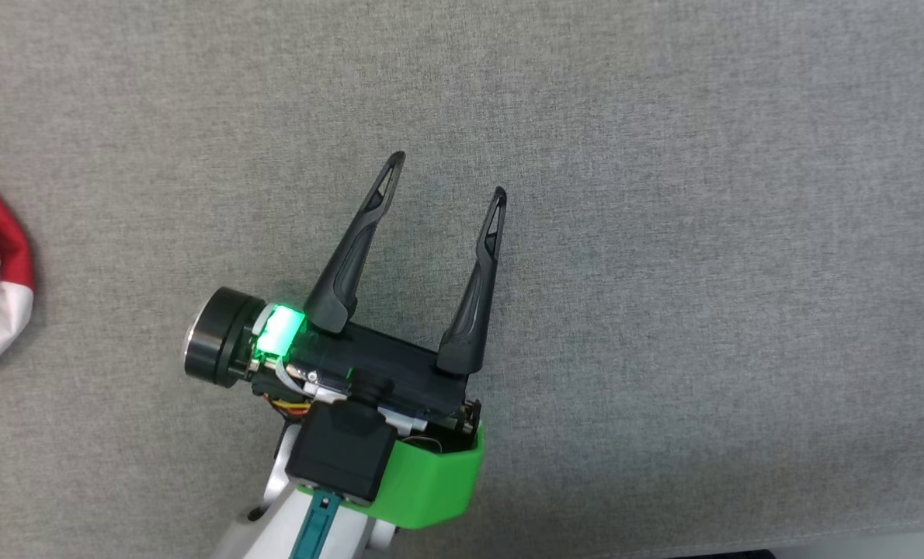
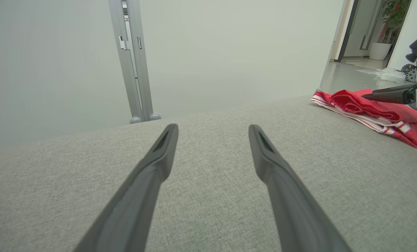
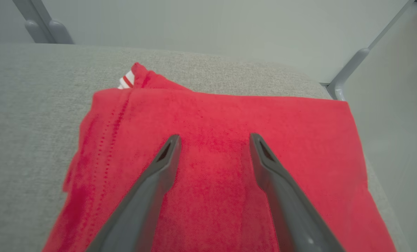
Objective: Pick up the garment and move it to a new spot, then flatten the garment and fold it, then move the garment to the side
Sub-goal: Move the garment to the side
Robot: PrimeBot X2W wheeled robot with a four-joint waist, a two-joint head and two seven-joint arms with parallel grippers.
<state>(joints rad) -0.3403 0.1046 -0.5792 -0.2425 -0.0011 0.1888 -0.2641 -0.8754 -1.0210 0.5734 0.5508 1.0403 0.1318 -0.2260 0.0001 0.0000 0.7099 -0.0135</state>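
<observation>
The red garment (image 3: 229,115) with white trim lies folded on the gray fabric surface (image 1: 703,233), outside your head view and at 2 o'clock in the left wrist view. Your right gripper (image 3: 214,135) sits over its red top, jaws spread apart with nothing between them. Your left gripper (image 1: 448,173) is over bare surface, well apart from the garment, its jaws wide open and empty.
</observation>
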